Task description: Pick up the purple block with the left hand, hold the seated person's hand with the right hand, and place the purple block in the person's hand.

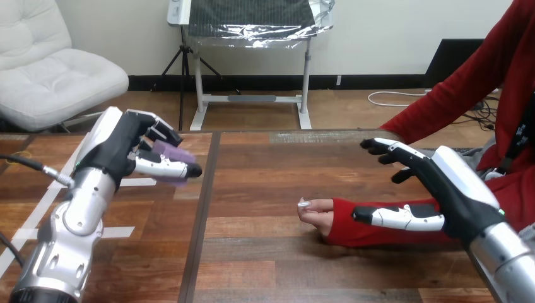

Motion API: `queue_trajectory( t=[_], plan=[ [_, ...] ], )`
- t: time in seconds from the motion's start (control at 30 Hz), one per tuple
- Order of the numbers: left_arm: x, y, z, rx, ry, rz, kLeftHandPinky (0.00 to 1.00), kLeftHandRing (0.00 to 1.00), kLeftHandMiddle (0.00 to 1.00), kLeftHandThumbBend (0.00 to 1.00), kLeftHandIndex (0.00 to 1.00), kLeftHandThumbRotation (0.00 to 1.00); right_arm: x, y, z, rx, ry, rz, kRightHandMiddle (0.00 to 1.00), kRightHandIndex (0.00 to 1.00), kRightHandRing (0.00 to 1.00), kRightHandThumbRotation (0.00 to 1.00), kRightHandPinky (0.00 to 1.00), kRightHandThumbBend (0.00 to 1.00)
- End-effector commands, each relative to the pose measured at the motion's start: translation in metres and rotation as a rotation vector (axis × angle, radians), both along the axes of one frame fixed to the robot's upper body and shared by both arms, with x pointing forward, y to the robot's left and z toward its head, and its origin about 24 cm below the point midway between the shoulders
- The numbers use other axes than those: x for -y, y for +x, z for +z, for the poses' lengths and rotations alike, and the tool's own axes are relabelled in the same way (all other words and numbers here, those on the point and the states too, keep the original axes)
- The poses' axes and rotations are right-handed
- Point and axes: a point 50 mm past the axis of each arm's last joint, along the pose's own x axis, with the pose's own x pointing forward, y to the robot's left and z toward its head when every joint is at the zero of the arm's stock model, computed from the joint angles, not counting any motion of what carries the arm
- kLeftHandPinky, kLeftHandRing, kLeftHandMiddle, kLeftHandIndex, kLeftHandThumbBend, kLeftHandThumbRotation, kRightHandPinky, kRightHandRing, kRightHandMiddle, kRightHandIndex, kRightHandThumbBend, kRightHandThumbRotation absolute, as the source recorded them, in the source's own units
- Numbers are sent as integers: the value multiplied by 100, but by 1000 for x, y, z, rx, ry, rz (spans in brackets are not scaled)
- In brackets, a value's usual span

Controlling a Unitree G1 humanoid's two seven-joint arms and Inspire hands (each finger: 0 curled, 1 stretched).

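Left hand [124, 149], curled round the block [168, 151], stood well left of the person's hand [315, 213]; right hand [455, 184] spread over the sleeve [371, 235].

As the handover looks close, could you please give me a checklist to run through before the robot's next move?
1. Purple block gripped in the left hand: ok.
2. Block raised off the table: ok.
3. Right hand closed on the person's hand: not ok; it is open, at the red sleeve.
4. Person's palm open to receive: not ok; fingers look curled.
5. Right hand touching the sleeve: cannot tell.
6. Bare table between block and person's hand: ok.
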Motion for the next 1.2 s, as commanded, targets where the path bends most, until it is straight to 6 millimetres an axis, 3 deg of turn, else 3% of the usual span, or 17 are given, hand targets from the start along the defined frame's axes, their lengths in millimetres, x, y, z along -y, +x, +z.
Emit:
queue_trajectory(
  t=[0.0, 0.47, 0.77, 1.17],
  plan=[
    [9, 9, 35, 121, -19, -37, 30, 34, 39, 85, 41, 0, -2, 21, 23, 69, -60, 48, 88, 87, 85, 61, 69, 100],
    [10, 8, 34, 100, -17, -40, 31, 36, 39, 85, 42, 0, 1, 33, 20, 23, -204, 64, 89, 88, 88, 52, 83, 100],
    [10, 9, 33, 92, -17, -45, 30, 35, 39, 85, 42, 0, 1, 40, 17, -17, -260, 79, 89, 87, 88, 41, 85, 100],
    [11, 9, 32, 78, -27, -45, 30, 35, 39, 84, 42, 0, -1, 48, 7, -93, -345, 99, 89, 86, 88, 37, 86, 100]
  ],
)
